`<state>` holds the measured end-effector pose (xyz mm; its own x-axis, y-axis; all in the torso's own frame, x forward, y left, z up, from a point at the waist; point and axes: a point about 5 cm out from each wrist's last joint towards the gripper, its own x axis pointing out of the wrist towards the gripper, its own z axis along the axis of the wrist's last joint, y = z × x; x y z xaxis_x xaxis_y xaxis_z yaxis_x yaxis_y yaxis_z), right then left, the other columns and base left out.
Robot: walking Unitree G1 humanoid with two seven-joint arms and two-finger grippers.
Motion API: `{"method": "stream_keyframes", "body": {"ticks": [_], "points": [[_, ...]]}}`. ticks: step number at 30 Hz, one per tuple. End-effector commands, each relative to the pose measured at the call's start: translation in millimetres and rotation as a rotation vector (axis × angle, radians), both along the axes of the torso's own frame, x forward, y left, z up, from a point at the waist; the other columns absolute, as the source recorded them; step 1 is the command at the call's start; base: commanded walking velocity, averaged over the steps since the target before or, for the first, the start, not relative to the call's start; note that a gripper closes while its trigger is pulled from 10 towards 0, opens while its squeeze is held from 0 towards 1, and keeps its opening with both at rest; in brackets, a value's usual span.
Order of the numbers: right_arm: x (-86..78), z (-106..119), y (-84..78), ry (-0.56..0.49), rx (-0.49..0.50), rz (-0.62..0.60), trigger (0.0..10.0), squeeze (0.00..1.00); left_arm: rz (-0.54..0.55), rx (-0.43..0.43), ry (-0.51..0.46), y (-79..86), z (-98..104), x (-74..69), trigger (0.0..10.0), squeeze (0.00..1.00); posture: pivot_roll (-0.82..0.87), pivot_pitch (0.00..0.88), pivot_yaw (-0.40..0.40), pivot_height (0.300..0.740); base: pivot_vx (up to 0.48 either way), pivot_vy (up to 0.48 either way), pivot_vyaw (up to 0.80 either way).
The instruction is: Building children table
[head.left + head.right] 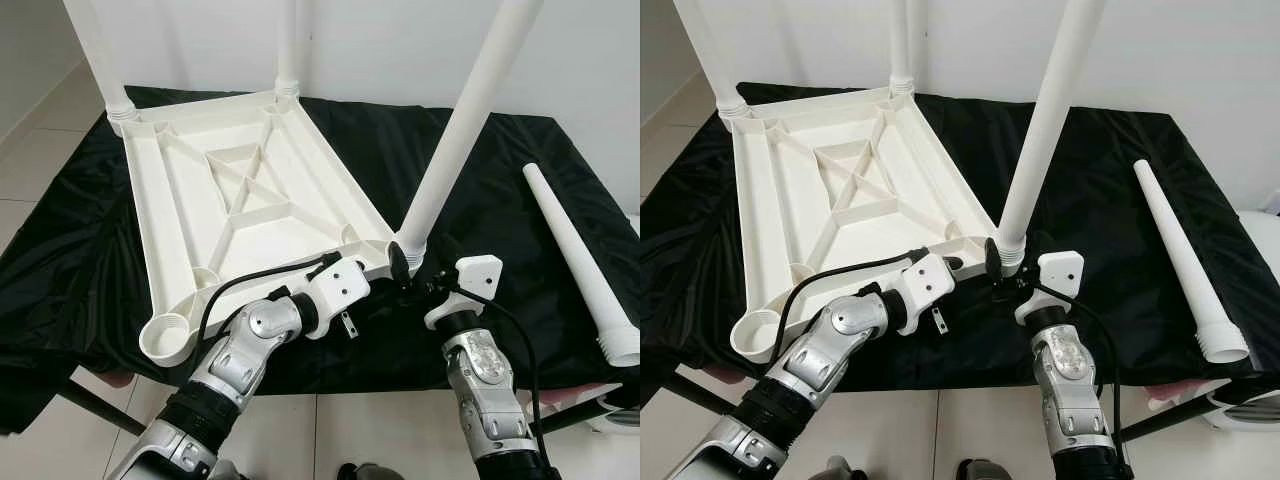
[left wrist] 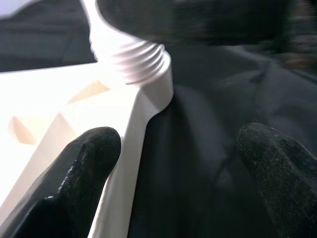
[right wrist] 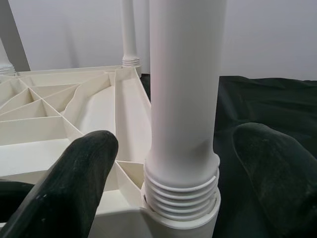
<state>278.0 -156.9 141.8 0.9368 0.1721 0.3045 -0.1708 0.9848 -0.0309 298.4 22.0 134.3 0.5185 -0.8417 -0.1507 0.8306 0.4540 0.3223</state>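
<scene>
both silver arms reaching in from the near edge, left gripper and right gripper meeting at the near right corner of the upturned white tabletop, which lies ribs-up on black cloth. from the head views, fingertips crowded together at the socket, too tangled to read. from the right wrist view, right fingers spread wide on either side of the upright leg, not touching it, thread rings still showing above the socket. from the left wrist view, left fingers also apart, one over the tabletop's edge, the other over cloth, gripping nothing, with the same threaded base ahead and a dark blur across it, likely the other gripper. leg leaning slightly right in the left eye view. two more legs standing in the far corners. near left socket open. loose leg lying on the cloth at far right, well apart. pale tiled floor at left.
</scene>
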Motion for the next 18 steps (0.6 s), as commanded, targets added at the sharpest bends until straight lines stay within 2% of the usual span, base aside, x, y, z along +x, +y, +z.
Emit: {"method": "stream_keyframes", "body": {"ticks": [1,7,11,13,17,18], "points": [[-2.5,-1.9,-2.4,0.004,0.003,-0.016,10.0,0.00,0.017,-0.003,0.030,1.2,-1.2,2.5,10.0,0.00,-0.09,0.102,0.000,0.740,0.000,0.000,0.00],[-2.9,-2.1,-2.2,0.005,0.003,-0.017,10.0,0.00,0.044,-0.021,0.048,2.3,1.1,6.8,10.0,0.00,-0.09,0.099,0.000,0.740,0.000,0.000,0.00],[-3.5,-1.9,-1.8,0.004,0.001,-0.017,10.0,0.00,0.049,-0.038,0.099,2.0,1.4,9.3,10.0,0.00,-0.09,0.097,0.001,0.740,0.000,0.000,0.00],[-3.6,-1.7,-1.8,0.004,0.001,-0.017,10.0,0.00,0.046,-0.034,0.120,1.7,0.6,9.1,10.0,0.00,-0.09,0.096,0.002,0.740,0.000,0.000,0.00],[-4.1,-1.2,-2.2,0.003,-0.002,-0.018,10.0,0.00,0.018,0.031,0.166,1.7,-6.3,6.3,10.0,0.00,-0.10,0.096,0.001,0.740,0.000,0.000,0.00],[-4.2,-1.2,-2.3,0.003,-0.002,-0.018,10.0,0.00,0.015,0.041,0.173,2.0,-7.3,5.9,8.2,0.00,-0.10,0.096,0.001,0.740,0.000,0.000,0.00]]}}
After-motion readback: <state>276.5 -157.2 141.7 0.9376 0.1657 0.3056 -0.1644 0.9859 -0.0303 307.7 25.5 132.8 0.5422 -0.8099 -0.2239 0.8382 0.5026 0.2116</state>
